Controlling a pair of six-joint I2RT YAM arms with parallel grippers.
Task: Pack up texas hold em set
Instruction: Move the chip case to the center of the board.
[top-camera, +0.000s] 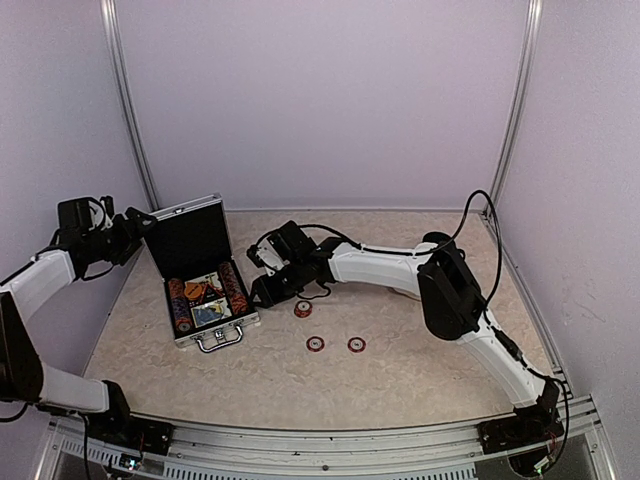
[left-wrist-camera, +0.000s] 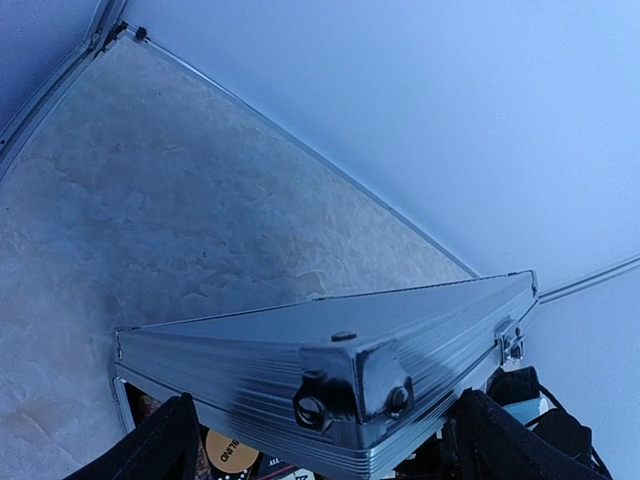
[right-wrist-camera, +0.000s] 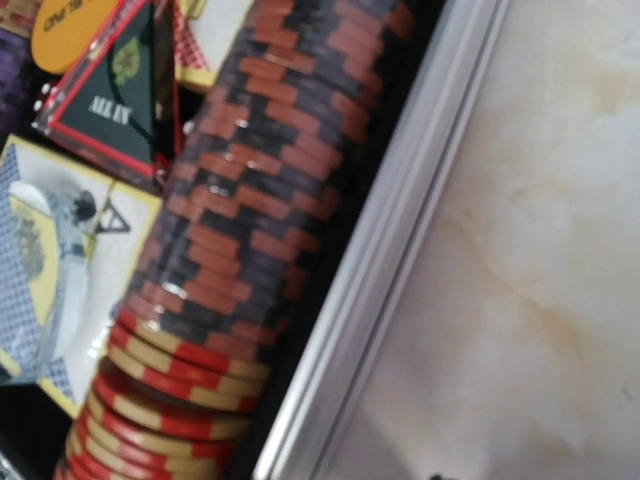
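The small silver ribbed aluminium briefcase (top-camera: 190, 245) sits open on the beige worktop (top-camera: 420, 380), left of centre. The left claw (left-wrist-camera: 325, 430) straddles its lid, fingers spread. I cannot tell whether the right claw (top-camera: 268, 290) is open or closed. It hovers by the row of red-and-black chips (right-wrist-camera: 260, 200). Best to steady the lid and gather the three loose red-and-white chips (top-camera: 315, 344).

Your surface (top-camera: 430, 370) lies open right of and in front of the three loose chips (top-camera: 315, 344). Left is tight: the briefcase lid (top-camera: 188, 238) stands upright just beside your left tool (top-camera: 143, 222); right tool (top-camera: 268, 292) crowds the case's right rim, chip row (right-wrist-camera: 250, 200) packed inside.
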